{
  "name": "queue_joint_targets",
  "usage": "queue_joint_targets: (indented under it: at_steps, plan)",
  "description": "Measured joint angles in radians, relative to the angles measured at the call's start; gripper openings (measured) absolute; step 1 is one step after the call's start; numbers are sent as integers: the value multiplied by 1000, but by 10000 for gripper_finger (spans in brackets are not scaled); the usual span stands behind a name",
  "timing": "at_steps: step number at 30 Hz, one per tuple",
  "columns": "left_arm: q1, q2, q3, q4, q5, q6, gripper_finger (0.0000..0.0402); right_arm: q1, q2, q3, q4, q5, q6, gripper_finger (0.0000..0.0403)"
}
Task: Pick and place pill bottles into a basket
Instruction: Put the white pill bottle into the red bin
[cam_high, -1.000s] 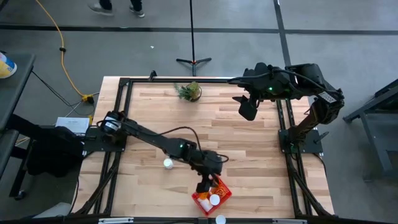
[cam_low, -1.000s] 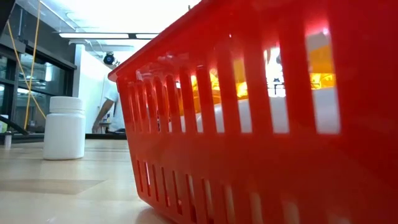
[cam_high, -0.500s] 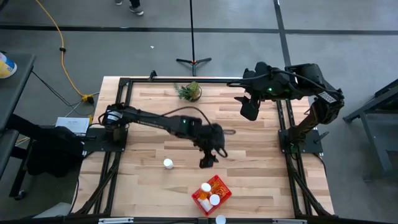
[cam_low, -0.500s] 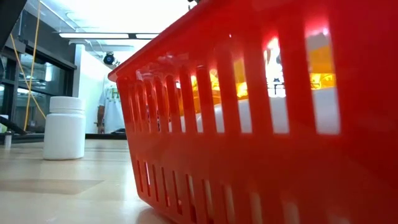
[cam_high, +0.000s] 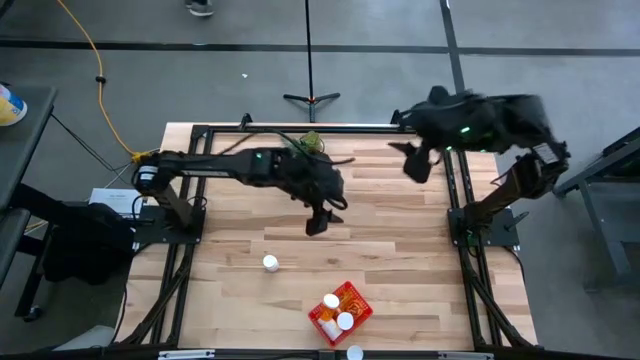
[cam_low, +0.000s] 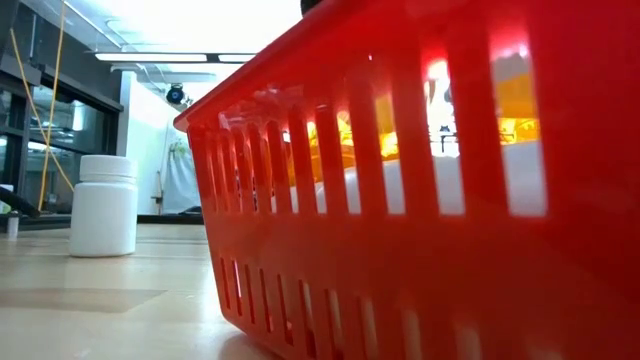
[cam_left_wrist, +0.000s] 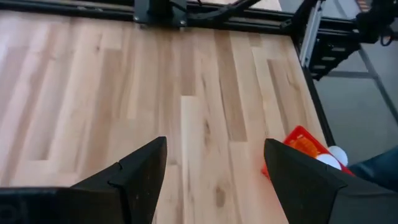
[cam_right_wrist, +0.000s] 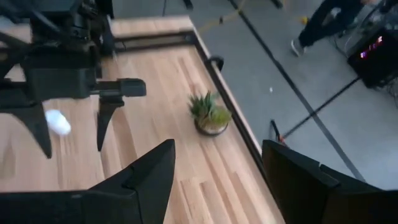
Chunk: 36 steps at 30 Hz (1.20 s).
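Well apart from basket (cam_high: 340, 311): left fingers (cam_high: 316, 222), spread, empty.

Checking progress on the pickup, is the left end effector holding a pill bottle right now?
No, the left end effector stands open with only bare table between its fingers.

One red basket (cam_high: 340, 311), at least two white-capped pill bottles in the basket (cam_high: 338, 312), one pill bottle standing on the table (cam_high: 270, 263), one white cap at the table's near edge (cam_high: 354, 352), one small potted plant (cam_high: 310, 143), two robot arms (cam_high: 240, 166)
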Motion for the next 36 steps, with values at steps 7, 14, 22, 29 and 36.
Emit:
queue_joint_targets:
  at_steps: [7, 14, 22, 29, 36]
  plan:
    - [18, -57, 0, -110, -39, 17, 303, -13, -60, 0, 7, -32, -27, 232]
    - [18, -94, -3, -251, -105, 2, 303, -13, -60, 0, -31, -37, -85, 232]
    - [18, -188, 0, -264, -208, -37, 303, -13, -101, 0, -43, -42, -120, 232]
    - [17, -233, 0, -329, -247, -67, 303, -13, -138, 0, -65, -45, -94, 232]
    - [17, -243, -1, -452, -247, -74, 303, -13, -154, 0, -66, -44, -75, 232]
